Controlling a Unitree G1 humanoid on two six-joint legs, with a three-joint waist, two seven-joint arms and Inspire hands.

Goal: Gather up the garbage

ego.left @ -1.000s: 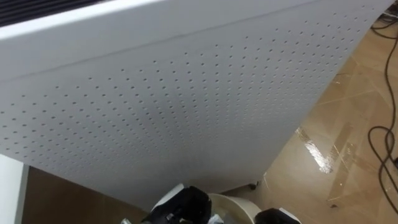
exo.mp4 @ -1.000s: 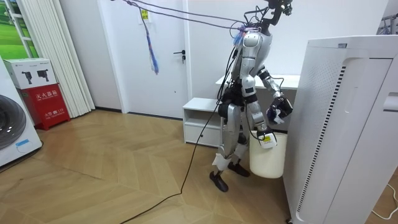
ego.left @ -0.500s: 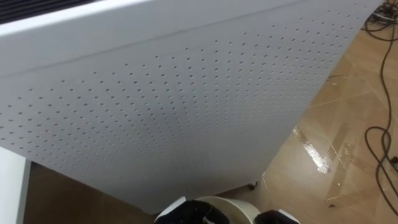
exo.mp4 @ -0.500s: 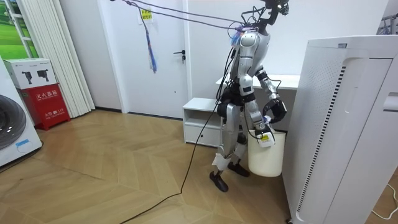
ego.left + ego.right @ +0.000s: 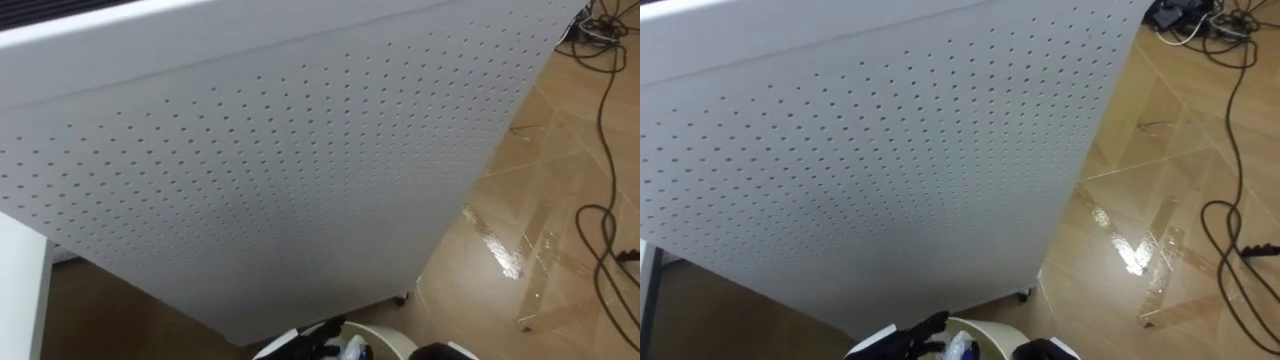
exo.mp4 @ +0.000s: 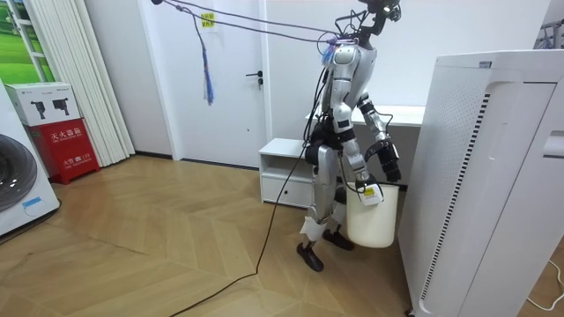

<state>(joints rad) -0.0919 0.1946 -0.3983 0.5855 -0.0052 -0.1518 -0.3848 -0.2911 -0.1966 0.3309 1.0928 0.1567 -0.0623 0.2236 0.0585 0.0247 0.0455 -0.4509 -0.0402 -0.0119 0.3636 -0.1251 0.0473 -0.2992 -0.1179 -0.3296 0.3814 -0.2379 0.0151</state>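
Observation:
I stand close against a tall white perforated appliance [image 5: 250, 170]. At the bottom edge of the eye views my left hand [image 5: 905, 342] reaches over the rim of a white bin [image 5: 992, 331], its fingers [image 5: 935, 322] stretched out straight and holding nothing. A small pale scrap of garbage [image 5: 958, 347] lies inside the bin just past those fingers. My right hand [image 5: 1040, 350] is a dark shape at the bin's right rim. In the room view the right hand [image 6: 364, 187] grips the rim of the bin [image 6: 372, 220], and the left hand [image 6: 388, 164] hangs just above it.
Shiny wooden floor [image 5: 520, 250] opens to the right of the appliance, with dark cables [image 5: 600, 230] trailing over it. A low white cabinet [image 6: 286, 167] stands behind me. A red box [image 6: 66, 145] sits far at the room view's left.
My left hand went from curled to straight fingers and dropped lower over the bin. I shifted slightly toward the room view's left with the bin; the eye views shifted too.

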